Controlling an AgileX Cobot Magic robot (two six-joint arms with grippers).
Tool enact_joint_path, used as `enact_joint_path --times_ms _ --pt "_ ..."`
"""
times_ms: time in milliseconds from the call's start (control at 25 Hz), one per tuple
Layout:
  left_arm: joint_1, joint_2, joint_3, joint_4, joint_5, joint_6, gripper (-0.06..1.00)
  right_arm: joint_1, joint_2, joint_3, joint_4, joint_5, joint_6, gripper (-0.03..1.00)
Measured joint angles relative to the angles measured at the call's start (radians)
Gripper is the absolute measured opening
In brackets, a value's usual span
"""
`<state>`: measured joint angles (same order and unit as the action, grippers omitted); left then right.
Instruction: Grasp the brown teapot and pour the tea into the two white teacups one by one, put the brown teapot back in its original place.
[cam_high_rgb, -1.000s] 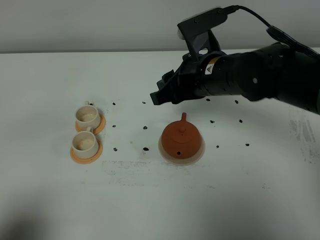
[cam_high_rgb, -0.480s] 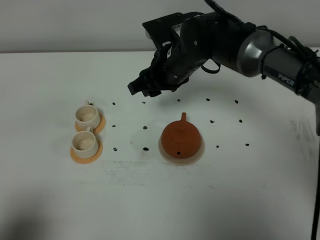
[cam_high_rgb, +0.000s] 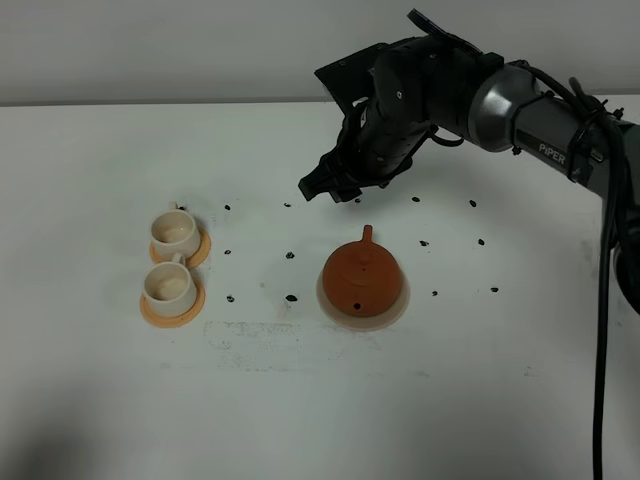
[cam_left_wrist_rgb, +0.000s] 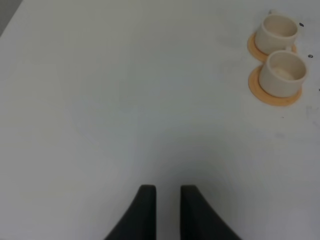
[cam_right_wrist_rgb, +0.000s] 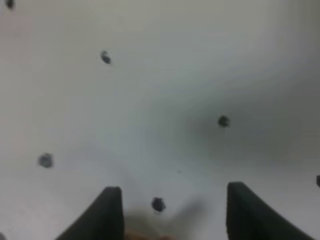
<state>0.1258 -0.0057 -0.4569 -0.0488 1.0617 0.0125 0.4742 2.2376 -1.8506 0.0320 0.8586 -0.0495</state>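
Observation:
The brown teapot (cam_high_rgb: 362, 280) stands on the pale beige coaster (cam_high_rgb: 324, 297) right of the table's middle. The two white teacups (cam_high_rgb: 175, 231) (cam_high_rgb: 168, 284) stand on orange saucers (cam_high_rgb: 199, 251) at the left, one behind the other. They also show in the left wrist view (cam_left_wrist_rgb: 279, 31) (cam_left_wrist_rgb: 284, 74). My right gripper (cam_high_rgb: 325, 187) hovers open and empty just behind and left of the teapot. In the right wrist view (cam_right_wrist_rgb: 174, 189) its jaws stand wide apart over the speckled table. My left gripper (cam_left_wrist_rgb: 167, 192) is empty, its fingers close together, well away from the cups.
Small black marks (cam_high_rgb: 290, 297) dot the white table (cam_high_rgb: 300, 400) around the teapot. The right arm (cam_high_rgb: 520, 100) reaches in from the right over the back of the table. A grey wall (cam_high_rgb: 150, 50) runs along the far edge.
The right arm has turned; its gripper swung left and then back right, ending just behind the teapot. The teapot and the cups have not moved.

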Motion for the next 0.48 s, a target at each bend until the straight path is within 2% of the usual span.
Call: enact_joint_path --times_ms 480 --pt "0.000 0.000 0.000 0.000 0.000 0.000 0.11 -0.003 0.030 0.000 -0.008 0.035 -0.089 0.45"
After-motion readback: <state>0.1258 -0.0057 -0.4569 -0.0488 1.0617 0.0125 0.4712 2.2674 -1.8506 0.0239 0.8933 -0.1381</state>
